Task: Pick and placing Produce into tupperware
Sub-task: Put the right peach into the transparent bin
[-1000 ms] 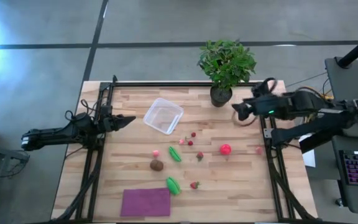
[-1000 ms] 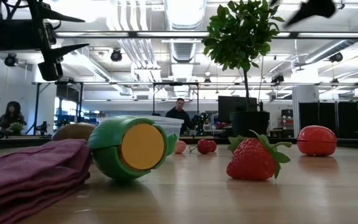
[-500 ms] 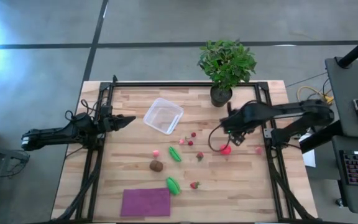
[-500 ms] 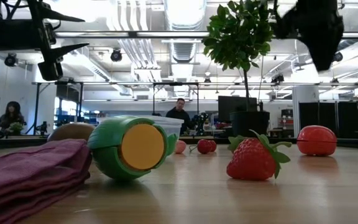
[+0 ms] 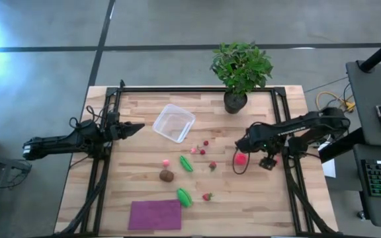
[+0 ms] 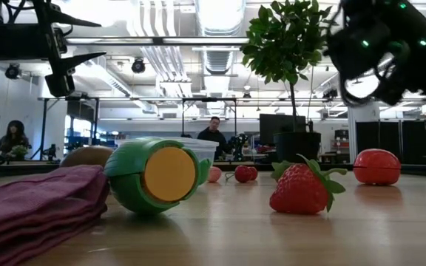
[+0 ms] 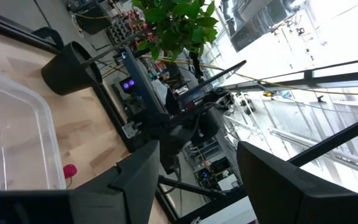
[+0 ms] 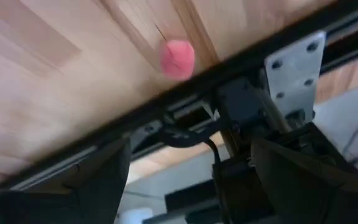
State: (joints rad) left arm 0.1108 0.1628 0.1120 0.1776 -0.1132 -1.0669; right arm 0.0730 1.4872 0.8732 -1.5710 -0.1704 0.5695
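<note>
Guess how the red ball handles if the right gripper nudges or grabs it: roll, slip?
The red ball looks round and sits on bare flat wood, so a sideways nudge would likely send it rolling. Its surface looks glossy, so it may squirt out of an off-centre pinch. The right gripper, open to the right of the ball, should probably close across its middle.

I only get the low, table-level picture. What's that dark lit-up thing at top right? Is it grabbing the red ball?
Observer: That's the right gripper. Its wrist camera shows the fingers apart, holding nothing; the red ball lies free.
Visitor: Where does the fruit go?
Observer: Into the tupperware. From above, it is empty.
Visitor: Is there a second arm?
Observer: Yes, the left gripper hangs open at the table's left edge.
</note>
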